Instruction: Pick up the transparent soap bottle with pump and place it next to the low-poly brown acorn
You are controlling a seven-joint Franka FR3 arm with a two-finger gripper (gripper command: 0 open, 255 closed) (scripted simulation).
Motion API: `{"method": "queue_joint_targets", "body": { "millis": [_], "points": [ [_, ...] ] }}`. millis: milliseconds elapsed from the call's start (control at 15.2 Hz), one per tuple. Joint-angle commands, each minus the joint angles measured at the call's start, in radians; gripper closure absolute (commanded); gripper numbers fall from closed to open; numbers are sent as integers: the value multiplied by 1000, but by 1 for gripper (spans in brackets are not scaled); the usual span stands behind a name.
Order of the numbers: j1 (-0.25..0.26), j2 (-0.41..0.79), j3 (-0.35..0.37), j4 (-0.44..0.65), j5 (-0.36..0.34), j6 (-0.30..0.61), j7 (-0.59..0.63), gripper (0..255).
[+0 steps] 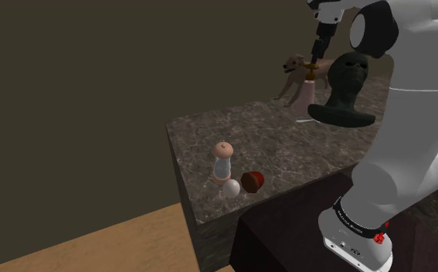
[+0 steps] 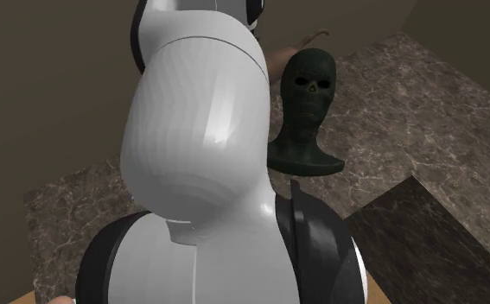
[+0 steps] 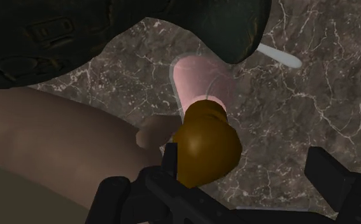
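lt: dim in all 3 views | brightest: white arm (image 2: 191, 112) w/ soft sheen on casing, shaded underneath | wall (image 1: 70, 77): flat dark olive | marble top (image 1: 271, 147): murky, veins faint | dark bust (image 1: 347, 85): detail sunk in shade | floor strip (image 1: 93, 247): warmer, lighter

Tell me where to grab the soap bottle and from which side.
Take the bottle by its brown pump, from above. It stands upright, the pump is narrower than the body, and the bust and dog crowd its sides. The open tool hangs over it.
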Motion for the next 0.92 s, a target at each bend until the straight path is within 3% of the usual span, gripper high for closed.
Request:
{"method": "queue_joint_targets", "body": {
  "millis": [0, 462, 858],
  "points": [
    [-42, 76, 4, 100, 28, -30, -25, 0],
    [-27, 66, 6, -10, 26, 70, -29, 0],
    [-27, 66, 6, -18, 27, 78, -30, 0]
  ]
}}
